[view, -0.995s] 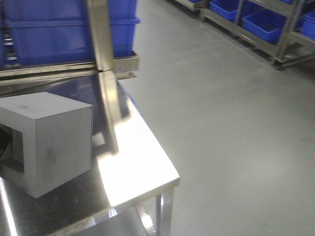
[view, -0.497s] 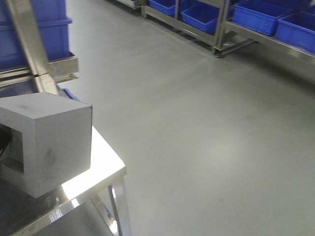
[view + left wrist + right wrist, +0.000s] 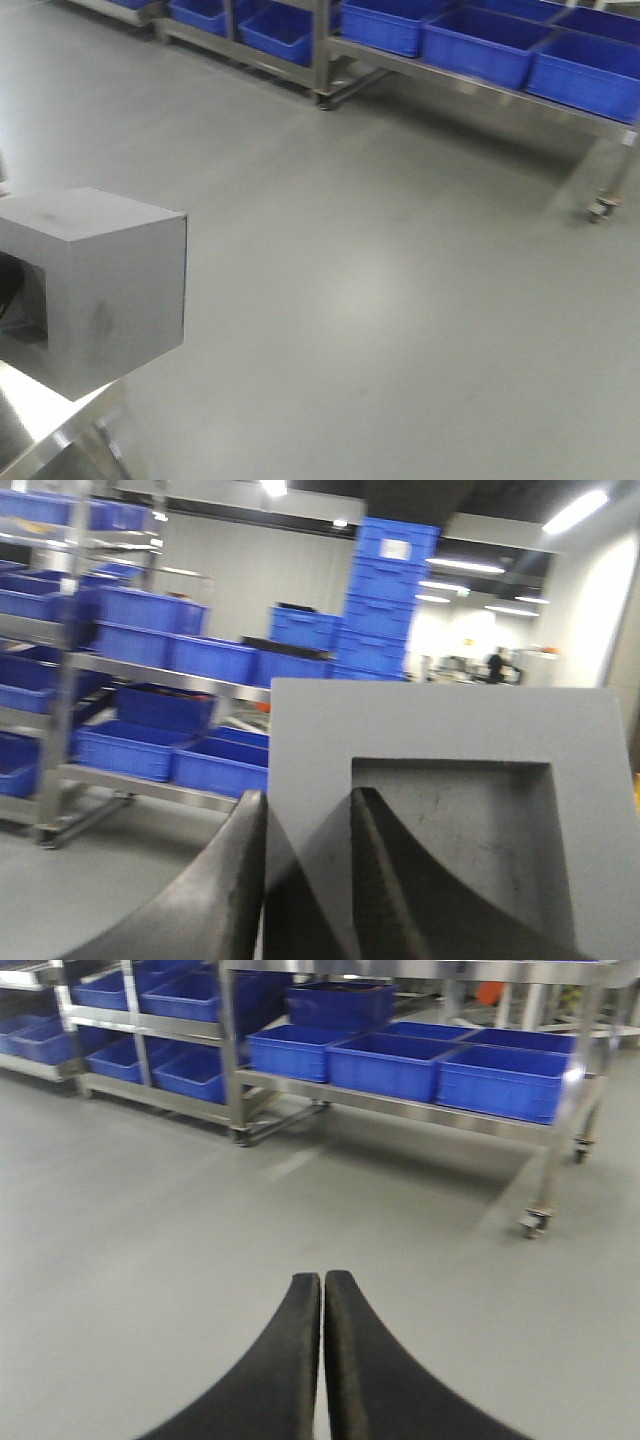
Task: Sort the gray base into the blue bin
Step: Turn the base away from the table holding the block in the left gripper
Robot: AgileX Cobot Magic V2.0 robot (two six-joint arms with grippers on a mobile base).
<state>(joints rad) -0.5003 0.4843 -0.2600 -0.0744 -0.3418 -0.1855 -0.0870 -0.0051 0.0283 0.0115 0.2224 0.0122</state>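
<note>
The gray base [image 3: 100,285] hangs at the left of the front view, above a floor of gray concrete. In the left wrist view the gray base [image 3: 440,730] fills the right half, its square recess facing the camera. My left gripper [image 3: 308,805] is shut on the recess's left wall, one finger outside and one inside. My right gripper [image 3: 322,1280] is shut with nothing between its fingers, over bare floor. Several blue bins [image 3: 480,45] sit on racks; I cannot tell which is the blue bin of the task.
A steel rack on casters [image 3: 600,210] runs along the upper right. A shiny steel table corner [image 3: 40,440] shows at the lower left. More racks and a tall stack of blue bins [image 3: 385,600] stand behind the block in the left wrist view.
The front view has swung: the steel table and its post slid out to the left, and the racks of bins came in at the upper right. The gray base kept its place in view.
</note>
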